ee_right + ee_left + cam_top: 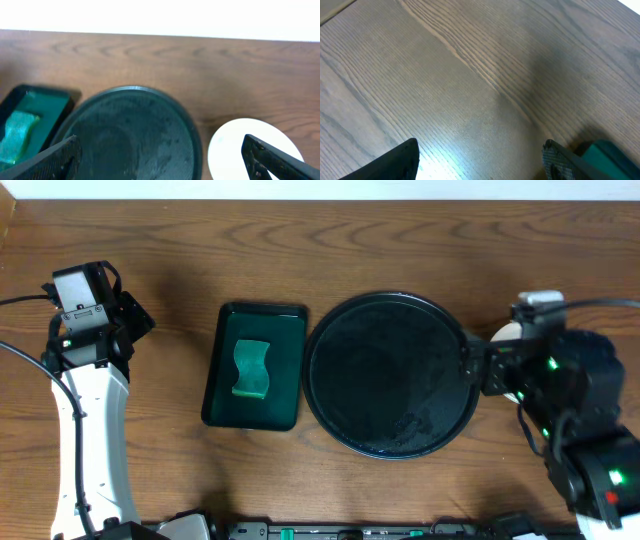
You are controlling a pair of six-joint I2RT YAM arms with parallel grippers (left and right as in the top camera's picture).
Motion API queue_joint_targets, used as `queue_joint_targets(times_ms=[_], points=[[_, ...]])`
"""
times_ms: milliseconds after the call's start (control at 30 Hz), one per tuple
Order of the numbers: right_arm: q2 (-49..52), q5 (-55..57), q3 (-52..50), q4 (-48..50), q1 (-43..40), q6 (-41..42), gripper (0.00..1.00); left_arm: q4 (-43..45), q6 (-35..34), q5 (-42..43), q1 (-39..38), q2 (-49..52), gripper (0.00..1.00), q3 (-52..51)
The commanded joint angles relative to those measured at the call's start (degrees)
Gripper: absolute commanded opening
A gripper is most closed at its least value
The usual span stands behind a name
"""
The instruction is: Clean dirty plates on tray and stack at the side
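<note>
**While both grippers hang wide open, one white plate shows beside the round tray**

As I look down from the overhead camera, the wooden table (320,230) fills the whole picture, its grain running left to right. On my left side the left arm (85,430) reaches up from the near edge. On my right the right arm (590,440) does the same and bends inward.

Next in size is the round black tray (390,330), right of the middle of the table, its glossy floor showing faint wet marks. Just beside its left rim lies the small tray (222,380), rectangular and dark green.

The white plate (235,145) lies on the wood just right of the round black tray, with a thin strip of table between them. From overhead most of it is hidden under the right arm, so I cannot tell whether more plates lie beneath it.

The right gripper (162,157) hangs over the gap between the tray's right rim and the plate, fingers spread far apart and gripping nothing. The left gripper (480,162) hangs over plain wood left of the small tray, its fingers likewise far apart and holding nothing.

Smallest is the green sponge (252,368), wavy-edged, lying inside the small tray.
</note>
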Motion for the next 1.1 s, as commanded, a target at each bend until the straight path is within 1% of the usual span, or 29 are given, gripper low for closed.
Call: queue_joint_targets(times_ms=[0, 133, 233, 433, 600, 733, 900, 1067], points=[[-4.02, 2.27, 0.42, -0.42, -0.17, -0.13, 0.99, -0.15, -0.07, -0.72, 0.17, -0.42, 0.79, 0.68], [-8.11, 3.19, 0.37, -9.49, -0.24, -1.9, 0.99, -0.13, -0.07, -0.72, 0.17, -0.42, 0.79, 0.68], [-11.72, 3.43, 0.24, -13.09, -0.24, -1.9, 0.99, -0.13, -0.07, -0.72, 0.17, -0.42, 0.79, 0.68], [-18.16, 3.41, -0.5, -13.2, -0.63, -1.92, 0.99, -0.15, -0.07, -0.72, 0.17, -0.42, 0.79, 0.68], [-25.42, 2.82, -4.79, -13.16, -2.93, -1.84, 0.99, -0.13, -0.07, -0.72, 0.17, -0.42, 0.79, 0.68], [-31.52, 1.97, -10.71, -11.1, -4.26, -1.6, 0.99, -0.15, -0.07, -0.72, 0.17, -0.42, 0.79, 0.68], [-38.42, 1.81, -20.5, -5.25, -4.63, -1.62, 0.99, -0.13, -0.07, -0.72, 0.17, -0.42, 0.79, 0.68], [-43.3, 0.35, -29.59, 1.53, -4.63, -1.42, 0.99, -0.13, -0.07, -0.72, 0.17, -0.42, 0.79, 0.68]])
